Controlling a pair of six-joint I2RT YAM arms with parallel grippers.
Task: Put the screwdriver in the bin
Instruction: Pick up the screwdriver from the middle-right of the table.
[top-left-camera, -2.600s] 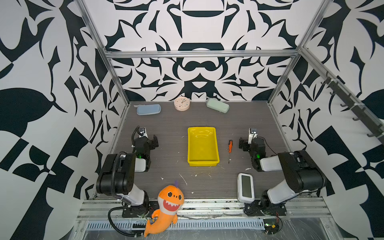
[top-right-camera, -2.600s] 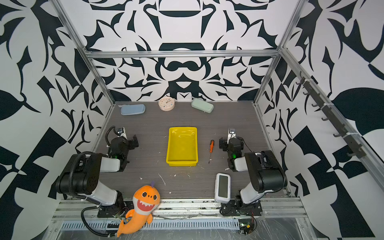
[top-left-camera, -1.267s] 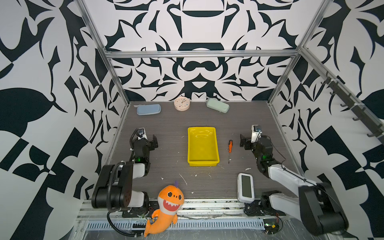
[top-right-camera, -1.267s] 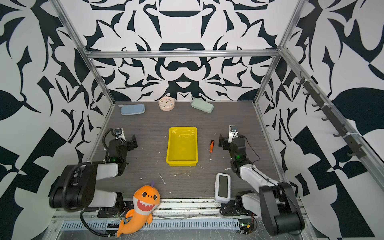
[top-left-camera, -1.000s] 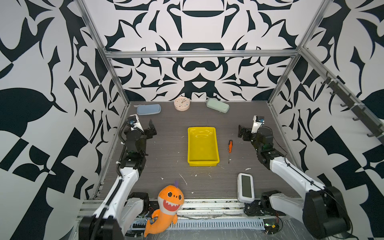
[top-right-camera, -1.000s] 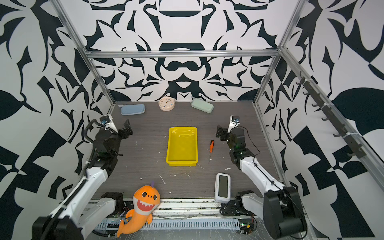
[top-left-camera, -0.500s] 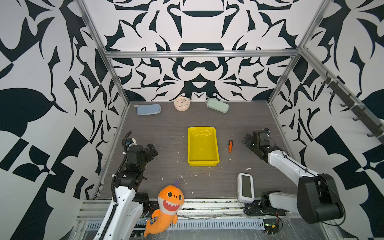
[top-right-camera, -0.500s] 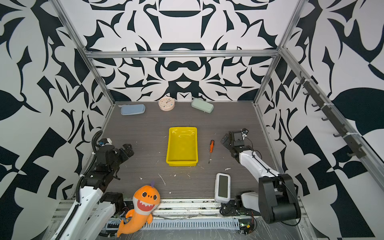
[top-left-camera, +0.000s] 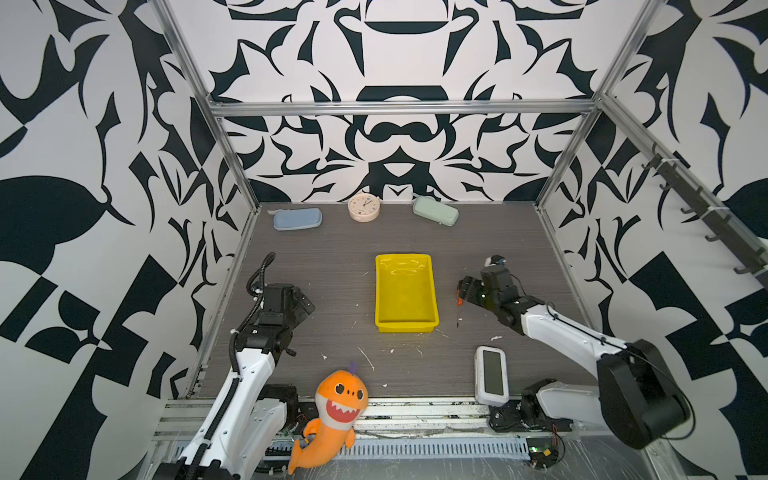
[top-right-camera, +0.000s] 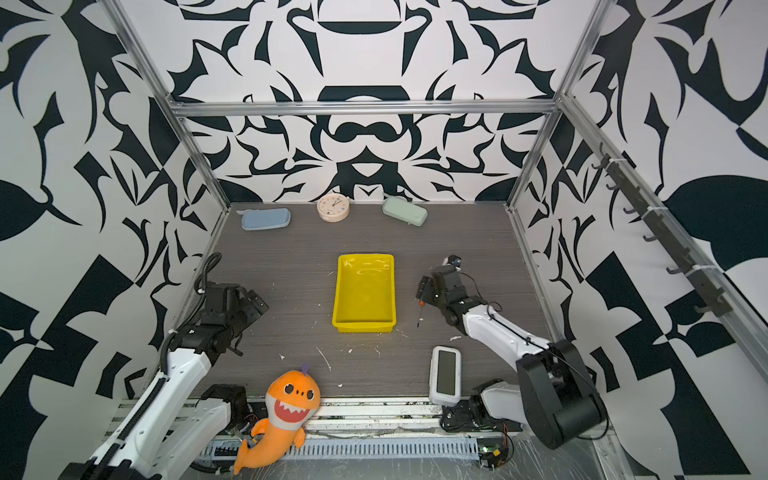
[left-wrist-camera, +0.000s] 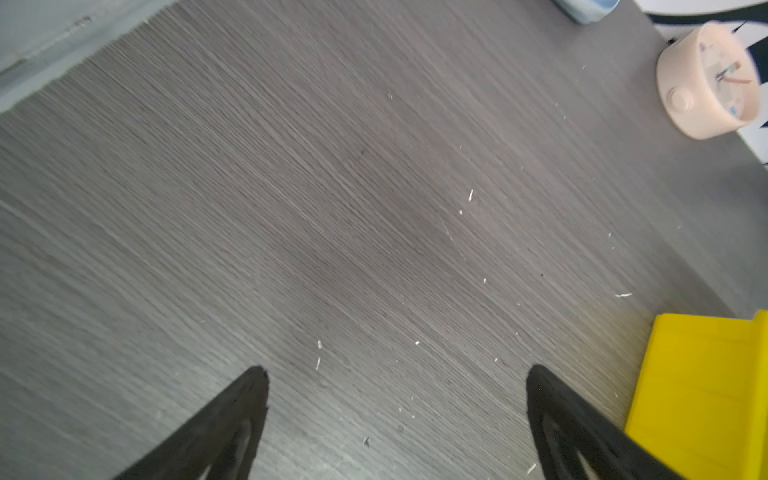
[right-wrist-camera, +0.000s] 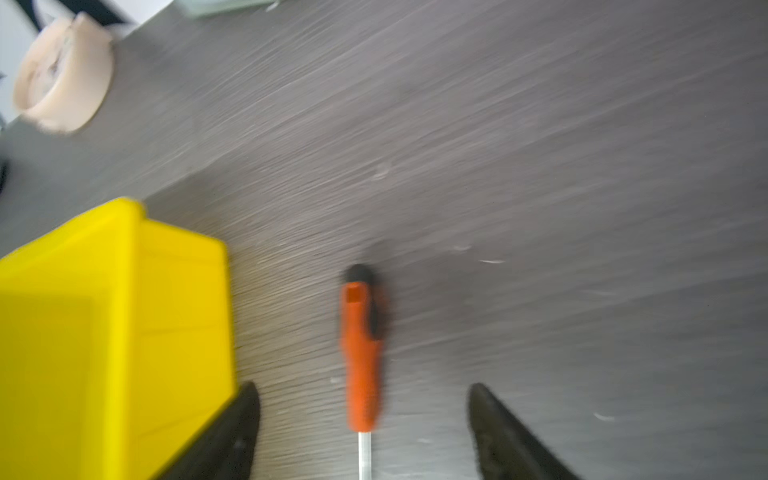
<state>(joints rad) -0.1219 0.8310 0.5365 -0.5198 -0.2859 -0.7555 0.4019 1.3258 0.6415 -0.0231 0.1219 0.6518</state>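
The screwdriver (right-wrist-camera: 361, 353), with an orange handle and a black butt, lies flat on the grey table right of the bin (top-left-camera: 382, 291), a shallow yellow tray. In both top views my right gripper (top-left-camera: 464, 289) hangs low over its handle, so only an orange bit and the thin shaft (top-right-camera: 418, 318) show. In the right wrist view my right gripper (right-wrist-camera: 363, 386) is open, one finger on each side of the handle, touching neither it nor the bin wall (right-wrist-camera: 124, 316). My left gripper (left-wrist-camera: 397, 369) is open over bare table left of the bin (left-wrist-camera: 706, 395).
A pale blue case (top-left-camera: 297, 218), a pink clock (top-left-camera: 363, 207) and a green case (top-left-camera: 435, 210) line the back wall. A white device (top-left-camera: 491, 376) lies at the front right. An orange shark plush (top-left-camera: 332, 411) leans on the front rail. Patterned walls close in three sides.
My right arm has reached out and come down over the screwdriver, and its jaws are open round the handle. My left arm has swung out, then dropped back towards the front left.
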